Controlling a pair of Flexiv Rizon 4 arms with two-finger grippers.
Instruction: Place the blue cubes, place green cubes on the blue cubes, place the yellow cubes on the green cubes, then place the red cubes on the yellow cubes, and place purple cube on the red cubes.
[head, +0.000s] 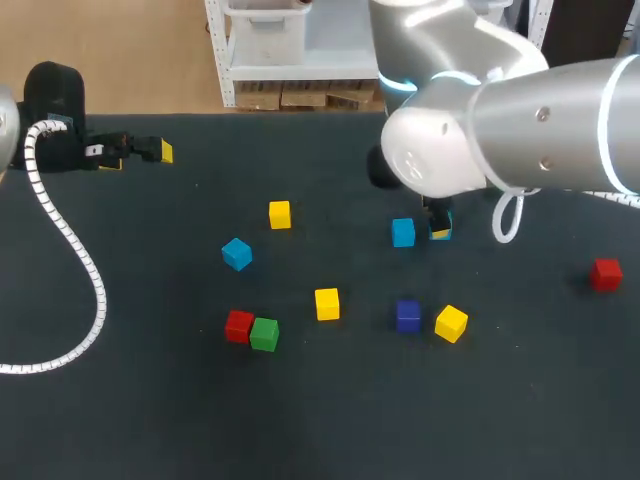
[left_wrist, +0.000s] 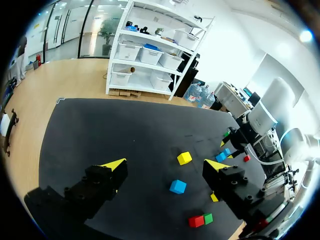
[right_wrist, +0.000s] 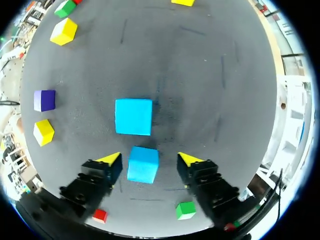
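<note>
In the right wrist view my right gripper stands open astride a light blue cube that rests on the table, with a gap on each side. A second light blue cube lies just ahead of it. In the head view that gripper is beside the blue cube. A third blue cube lies left of the middle. Yellow cubes, a purple cube, a touching red and green cube, and a lone red cube are scattered around. My left gripper is open and empty at the far left.
A green cube lies behind my right gripper, hidden by the arm in the head view. A white coiled cable trails over the left of the dark table. My right arm's bulk covers the far right of the table.
</note>
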